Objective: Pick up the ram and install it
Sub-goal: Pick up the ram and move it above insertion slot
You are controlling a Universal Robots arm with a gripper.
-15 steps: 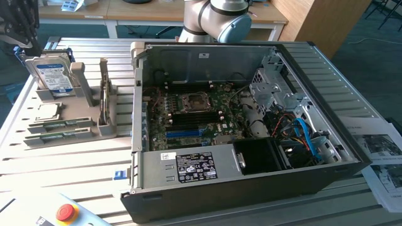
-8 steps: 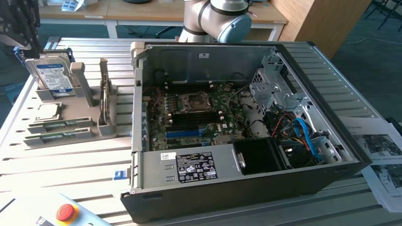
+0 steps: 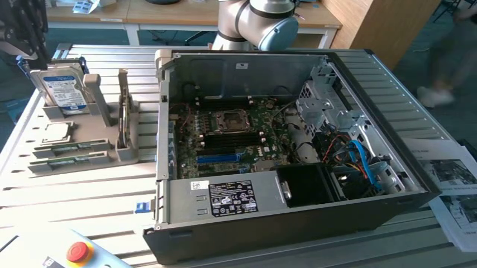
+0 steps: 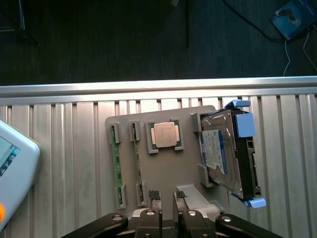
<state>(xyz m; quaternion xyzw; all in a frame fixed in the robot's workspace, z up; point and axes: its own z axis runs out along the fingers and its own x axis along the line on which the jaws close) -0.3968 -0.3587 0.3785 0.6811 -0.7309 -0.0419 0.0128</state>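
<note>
- My arm [image 3: 262,22] shows one rounded grey joint at the top middle of the exterior view.
- In the wrist view, my gripper [image 4: 168,197] hangs pointing down.
- My two fingertips [image 4: 154,194] sit level and close, seemingly a narrow gap apart, gripping nothing.

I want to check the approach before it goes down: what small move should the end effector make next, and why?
Probably a short sideways shift, away from the hard drive, until the end effector lines up with the nearer ram stick. It hangs above the tray, in line with the CPU instead.
</note>
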